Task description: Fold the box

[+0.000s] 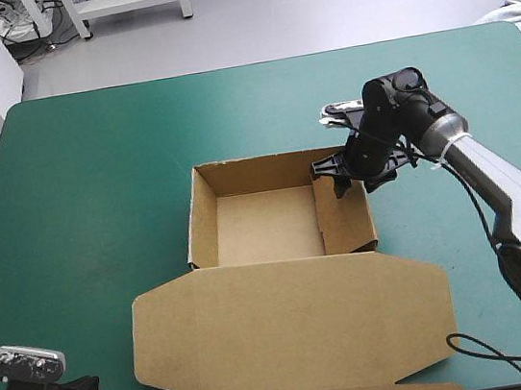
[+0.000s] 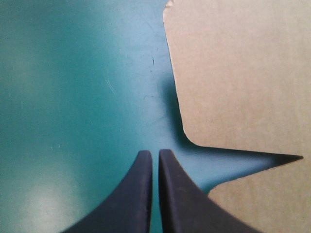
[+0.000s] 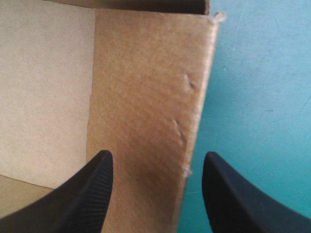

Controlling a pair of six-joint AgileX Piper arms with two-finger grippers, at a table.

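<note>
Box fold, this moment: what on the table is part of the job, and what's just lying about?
Job:
box, an open tray, its lid flat
right gripper, open, astride the right wall
left gripper, shut, near the lid's left end, not touching

Lying about:
pale cloth at the far right corner of the teal-green cover, well apart from the box

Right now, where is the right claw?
In the high view the right claw is over the right wall of the box, near its far corner; it is open, one finger inside the tray, one outside.
</note>
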